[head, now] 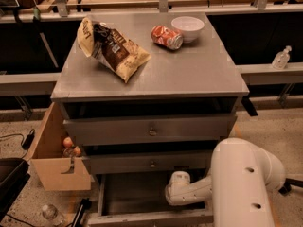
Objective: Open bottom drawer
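Pincer [174, 192], grip unclear, sits in the open bottom drawer [142, 217], lowest of three.

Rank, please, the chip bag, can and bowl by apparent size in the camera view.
1. chip bag
2. bowl and can look alike; not ranked.
The tool reaches into the open bottom drawer.

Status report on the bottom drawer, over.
Bottom drawer pulled out. Hand low over its right side. Box at left, clear of it.
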